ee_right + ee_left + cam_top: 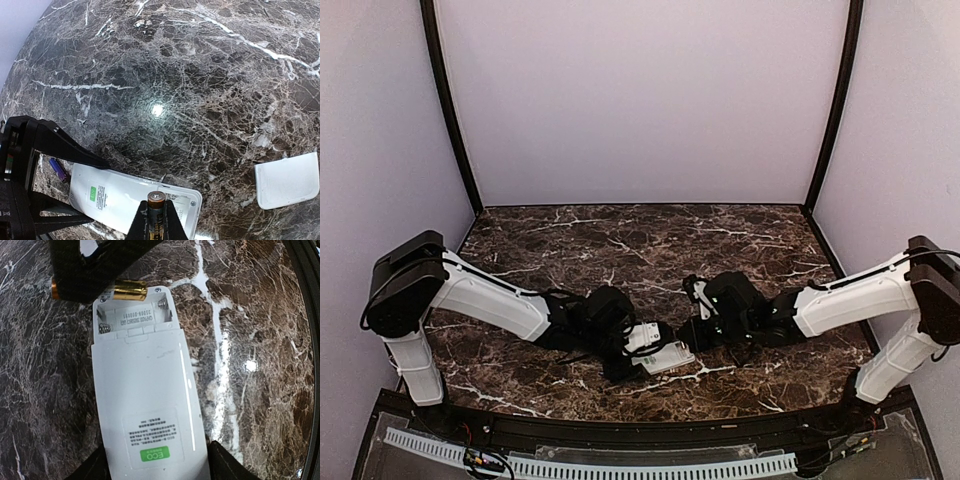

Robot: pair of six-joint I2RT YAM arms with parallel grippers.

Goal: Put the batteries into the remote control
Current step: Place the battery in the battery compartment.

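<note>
The white remote control lies back-up on the marble, with a green ECO sticker. Its battery bay is open at the far end, with springs showing and no battery inside. My left gripper is closing on the remote's near end, one black finger on each side. My right gripper is shut on a gold battery and holds it just over the bay's end edge; the battery also shows in the left wrist view. In the top view the remote lies between the left gripper and the right gripper.
The plain white cover piece lies flat on the marble to the right of the remote. A purple battery lies on the table beside the left gripper's fingers. Light walls enclose the table on three sides.
</note>
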